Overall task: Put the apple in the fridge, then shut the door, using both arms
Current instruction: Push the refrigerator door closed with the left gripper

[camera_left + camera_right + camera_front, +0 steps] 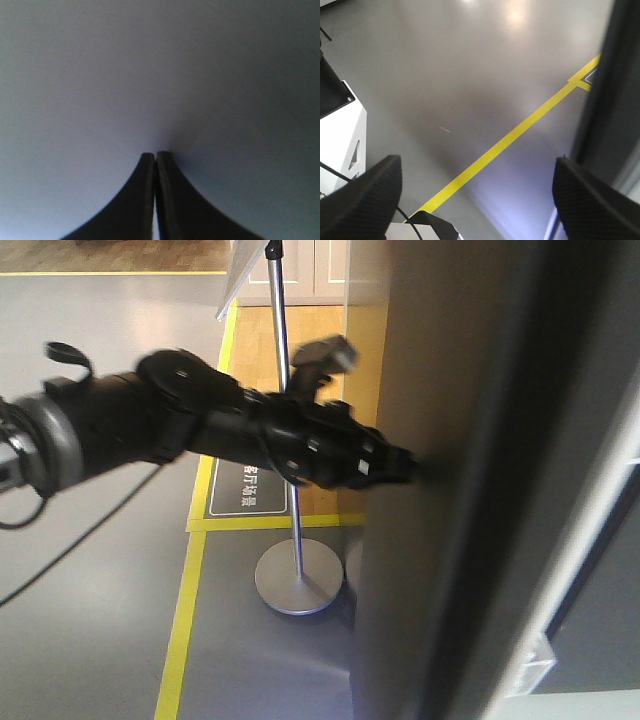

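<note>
Exterior front-facing view shows the left arm (200, 425) reaching out long and nearly flat from the left side. Its left hand (405, 468) has its tip right on the dark grey face of the door (450, 390). I think it is put there to push the door shut, since that is the last part of the job. The picture is blurry, so I cannot be sure how far the door is from closed.

From the left wrist camera, the two black fingers (142, 200) are pressed tight together with nothing between them. Their tips meet the plain grey door. Closed fingers make one firm point for pushing, and that seems to be why they are held so.

The right hand (477, 165) is wide open and holds nothing. It hangs over the grey floor (445, 75), with a yellow line (495, 150) below it and the dark edge of the door just beside it. It seems to be out of the way on purpose.

The apple is not in any view. Neither hand has it, so it is likely inside the fridge, behind the door. A silver pole stand (297, 580) is on the floor past the arm.
</note>
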You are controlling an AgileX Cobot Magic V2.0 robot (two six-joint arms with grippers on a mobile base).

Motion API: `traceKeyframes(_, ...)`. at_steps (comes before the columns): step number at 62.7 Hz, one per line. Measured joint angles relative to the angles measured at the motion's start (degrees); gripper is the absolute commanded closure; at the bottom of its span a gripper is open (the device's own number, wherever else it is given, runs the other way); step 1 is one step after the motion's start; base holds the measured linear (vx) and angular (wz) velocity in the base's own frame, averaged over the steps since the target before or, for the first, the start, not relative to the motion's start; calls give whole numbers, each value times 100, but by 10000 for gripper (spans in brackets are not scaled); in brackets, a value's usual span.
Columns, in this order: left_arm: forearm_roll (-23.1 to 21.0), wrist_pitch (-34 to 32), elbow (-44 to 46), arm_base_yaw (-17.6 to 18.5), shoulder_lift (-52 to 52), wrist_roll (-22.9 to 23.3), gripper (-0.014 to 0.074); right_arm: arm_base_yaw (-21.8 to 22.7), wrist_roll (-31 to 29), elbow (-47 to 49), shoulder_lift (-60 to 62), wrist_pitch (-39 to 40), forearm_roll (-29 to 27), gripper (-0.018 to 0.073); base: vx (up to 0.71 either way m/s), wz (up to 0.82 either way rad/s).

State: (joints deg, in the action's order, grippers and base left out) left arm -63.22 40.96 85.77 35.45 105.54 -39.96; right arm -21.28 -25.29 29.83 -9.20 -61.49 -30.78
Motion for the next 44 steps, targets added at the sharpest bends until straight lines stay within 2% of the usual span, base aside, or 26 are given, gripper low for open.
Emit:
traceKeyframes(12, -19, -108, 0, 496, 0, 0, 603, 0, 0, 0, 0, -5, 0, -27, 0, 0)
traceKeyframes(26, 124, -116, 0, 566, 0, -4, 603, 0, 0, 0, 0, -21, 0, -27, 0, 0)
traceKeyframes(33, 665, -110, 0, 566, -13, 173, 603, 0, 0, 0, 0, -28, 0, -27, 0, 0)
traceKeyframes(39, 1573, -71, 0, 566, -110, 697, 603, 0, 0, 0, 0, -28, 0, -27, 0, 0)
traceKeyframes(43, 2495, 5, 0, 566, -212, 1273, 603, 0, 0, 0, 0, -39, 0, -27, 0, 0)
traceKeyframes(44, 2593, 28, 0, 566, -251, 1419, 603, 0, 0, 0, 0, -38, 0, -27, 0, 0)
